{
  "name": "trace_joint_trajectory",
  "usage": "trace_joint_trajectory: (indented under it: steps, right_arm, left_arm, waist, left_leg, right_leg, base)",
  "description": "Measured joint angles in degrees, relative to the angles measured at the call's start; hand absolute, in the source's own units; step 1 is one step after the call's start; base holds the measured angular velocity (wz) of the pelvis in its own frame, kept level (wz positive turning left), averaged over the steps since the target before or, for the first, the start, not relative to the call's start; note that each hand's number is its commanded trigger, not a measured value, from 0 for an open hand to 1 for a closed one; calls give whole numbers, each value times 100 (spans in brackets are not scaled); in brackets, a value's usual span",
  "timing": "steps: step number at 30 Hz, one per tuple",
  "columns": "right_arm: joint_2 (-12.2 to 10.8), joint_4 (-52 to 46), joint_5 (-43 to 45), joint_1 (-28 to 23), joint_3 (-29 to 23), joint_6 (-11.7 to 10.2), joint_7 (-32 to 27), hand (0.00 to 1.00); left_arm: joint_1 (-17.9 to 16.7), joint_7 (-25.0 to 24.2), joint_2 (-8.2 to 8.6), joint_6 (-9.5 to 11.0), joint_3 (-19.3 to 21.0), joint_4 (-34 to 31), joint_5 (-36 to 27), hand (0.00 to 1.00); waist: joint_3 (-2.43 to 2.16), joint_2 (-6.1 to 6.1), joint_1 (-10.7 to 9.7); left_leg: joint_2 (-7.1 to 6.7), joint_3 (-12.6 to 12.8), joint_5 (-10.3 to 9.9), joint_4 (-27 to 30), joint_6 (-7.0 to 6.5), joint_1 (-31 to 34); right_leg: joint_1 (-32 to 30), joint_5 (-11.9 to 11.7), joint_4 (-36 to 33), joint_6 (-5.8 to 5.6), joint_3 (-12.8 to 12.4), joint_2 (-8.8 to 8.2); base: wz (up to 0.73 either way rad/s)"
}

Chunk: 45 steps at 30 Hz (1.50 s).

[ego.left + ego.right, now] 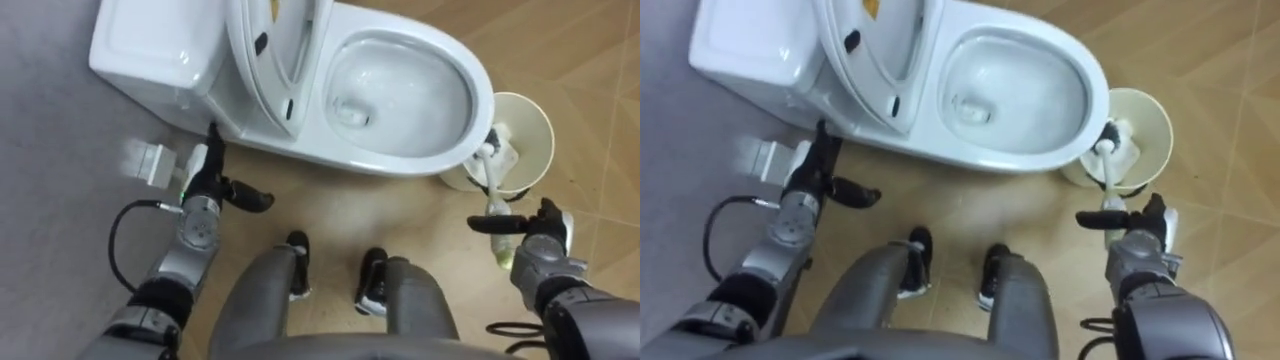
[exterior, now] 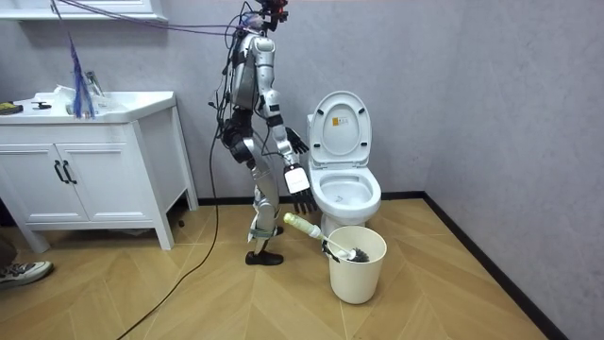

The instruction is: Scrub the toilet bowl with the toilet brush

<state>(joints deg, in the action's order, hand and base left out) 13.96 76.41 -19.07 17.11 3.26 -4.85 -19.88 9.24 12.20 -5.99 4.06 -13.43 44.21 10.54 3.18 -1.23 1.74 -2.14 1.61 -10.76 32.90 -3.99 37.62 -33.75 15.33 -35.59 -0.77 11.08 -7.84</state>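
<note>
Cream bucket [image 1: 540, 120] right of the toilet bowl [image 1: 400, 160] holds the brush [image 1: 492, 178] head; right hand [image 1: 545, 242] is open near its handle, left hand [image 1: 205, 185] hangs open; grip step, I'd say; next, lift out and swing left into the bowl.

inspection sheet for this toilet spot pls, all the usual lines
surface: wood-plank floor
job's things: toilet, seat and lid up, bowl exposed; brush, head in the cream bucket beside the bowl
clutter: small white box on the wall by the tank
hands: left hand open, fingers pointing at the toilet base; right hand open near the brush handle, not gripping it
cables: only the robot's own
surroundings: grey wall, white vanity, a person's shoe at the room view's left edge
</note>
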Motion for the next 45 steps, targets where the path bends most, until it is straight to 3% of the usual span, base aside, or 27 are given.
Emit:
trace_joint_trajectory:
  steps: [7, 14, 18, 25, 30, 38, 41, 45]
  right_arm:
    - [226, -47, -63, 109, 1, 8, -45, 0]
    - [481, -29, -73, 286, 239, -4, -157, 0]
    - [486, -8, -101, 273, 498, -4, -231, 0]
    - [492, 22, -217, 268, 513, -9, -189, 0]
    - [515, 1, -340, 326, 502, -8, -47, 0]
    - [534, 20, -440, 414, 509, -7, 134, 0]
    - [536, -7, -483, 406, 509, 2, 137, 0]
    - [542, -33, -595, 431, 512, 5, 157, 0]
  left_arm:
    - [53, -141, -13, 56, -263, -163, -216, 0]
    - [281, -192, -42, 59, -452, -183, -362, 0]
    - [285, -192, -38, 69, -666, -193, -364, 0]
    - [326, -187, -54, 88, -713, -194, -369, 0]
    - [461, -187, -88, 118, -754, -194, -417, 0]
    - [489, -189, -184, 118, -813, -200, -418, 0]
    - [419, -166, -274, 113, -812, -327, -421, 0]
    - [415, -156, -269, 95, -813, -383, -422, 0]
  waist:
    - [-6, -4, -7]
    - [-3, -9, 6]
    - [-3, -8, 9]
    - [2, -5, -22]
    - [5, 3, -56]
    - [13, 16, -78]
    - [10, 30, -41]
    - [8, 43, -1]
  left_leg:
    - [-37, 47, -34, 305, -36, 557]
    - [-35, 108, -194, 845, -17, 1069]
    - [-15, 93, -304, 1144, 13, 1306]
    - [41, 137, -388, 1515, 29, 1837]
    - [38, 114, -589, 2094, 51, 2305]
    - [-15, 123, -712, 2519, 58, 2733]
    - [39, 136, -858, 2841, 72, 2929]
    - [57, 134, -1071, 3275, 93, 3114]
  right_leg:
    - [-605, 110, -445, 26, -16, -111]
    - [-1179, 342, -1090, 69, -151, -172]
    - [-1397, 457, -1368, 91, -174, -166]
    - [-1949, 542, -1754, 143, -239, -156]
    - [-2394, 779, -2337, 191, -239, -229]
    - [-2831, 997, -2869, 254, -239, -371]
    - [-3018, 1113, -3142, 287, -270, -350]
    - [-3185, 1315, -3547, 307, -316, -350]
  base:
    - [3]
    - [-1]
    - [0]
    - [-2]
    - [5]
    - [6]
    - [-5]
    - [-3]
